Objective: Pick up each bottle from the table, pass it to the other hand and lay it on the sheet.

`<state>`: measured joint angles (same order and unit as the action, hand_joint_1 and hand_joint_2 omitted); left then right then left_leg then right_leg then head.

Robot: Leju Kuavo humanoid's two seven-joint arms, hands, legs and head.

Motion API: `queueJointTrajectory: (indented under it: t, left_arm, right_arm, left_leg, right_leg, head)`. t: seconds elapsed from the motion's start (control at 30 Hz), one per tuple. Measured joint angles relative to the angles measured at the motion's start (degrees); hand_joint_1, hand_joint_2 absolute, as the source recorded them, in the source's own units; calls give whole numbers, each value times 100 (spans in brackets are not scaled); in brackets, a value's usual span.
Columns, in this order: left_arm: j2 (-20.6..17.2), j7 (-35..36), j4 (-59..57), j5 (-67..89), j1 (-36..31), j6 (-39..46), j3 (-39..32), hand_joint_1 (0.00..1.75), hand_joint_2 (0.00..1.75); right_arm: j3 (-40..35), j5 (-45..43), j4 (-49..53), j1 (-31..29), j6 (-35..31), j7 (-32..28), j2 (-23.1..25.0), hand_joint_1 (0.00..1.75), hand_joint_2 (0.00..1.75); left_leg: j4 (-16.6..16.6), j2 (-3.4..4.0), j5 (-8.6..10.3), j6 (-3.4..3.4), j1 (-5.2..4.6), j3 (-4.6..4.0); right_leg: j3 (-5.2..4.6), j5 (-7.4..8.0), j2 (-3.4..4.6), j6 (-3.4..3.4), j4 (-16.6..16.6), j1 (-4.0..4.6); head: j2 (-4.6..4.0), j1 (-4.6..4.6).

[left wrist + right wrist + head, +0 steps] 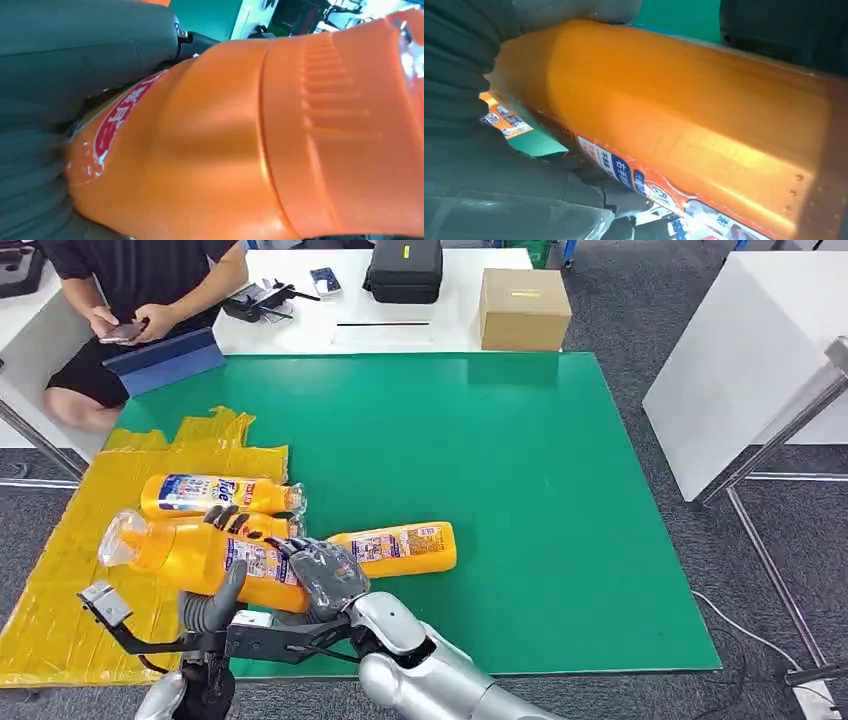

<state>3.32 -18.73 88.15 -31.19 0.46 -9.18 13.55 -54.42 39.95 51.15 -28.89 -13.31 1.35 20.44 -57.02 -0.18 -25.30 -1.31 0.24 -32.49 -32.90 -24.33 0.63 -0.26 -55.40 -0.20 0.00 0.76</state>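
Observation:
I hold an orange bottle with a clear cap on its side in the air, above the near edge of the yellow sheet. My left hand wraps its middle, thumb beneath and dark fingers over the top. My right hand grips the base end. In the wrist views the same bottle is very close. Two more orange bottles lie on the sheet: one in full view, another partly hidden behind the held one. A further bottle lies on the green table, just right of my hands.
A person sits at the far left holding a phone. On the white table behind are a cardboard box, a black case and small devices. Another white table stands to the right.

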Motion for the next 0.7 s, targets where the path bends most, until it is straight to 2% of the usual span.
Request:
queueJointTrajectory:
  t: [0.4,0.43,0.47,0.5,0.7]
  left_arm:
    - [70,-33,39,55,29,-22,-112,175,175]
    - [81,-33,42,61,28,-28,-120,175,175]
    - [90,-33,42,72,29,-33,-136,175,175]
    - [99,-33,42,85,29,-42,-151,175,175]
    - [131,-24,46,238,6,-105,-197,175,175]
  right_arm:
    - [-68,-109,-79,-54,-7,-76,4,175,175]
    - [-70,-113,-94,-65,-9,-89,4,113,175]
    - [-70,-118,-101,-72,-11,-98,4,0,175]
    - [-68,-122,-107,-76,-13,-107,4,0,0]
    - [-33,-205,-186,-81,-35,-216,2,0,0]
  left_leg:
    - [0,0,0,0,0,0]
    - [0,0,0,0,0,0]
    - [0,0,0,0,0,0]
    - [0,0,0,0,0,0]
    - [0,1,0,0,0,0]
  right_leg:
    - [0,0,0,0,0,0]
    - [0,0,0,0,0,0]
    - [0,0,0,0,0,0]
    - [0,0,0,0,0,0]
    - [-1,0,1,0,0,0]
  head:
    - [0,0]
    - [0,0]
    - [0,0]
    - [0,0]
    - [0,0]
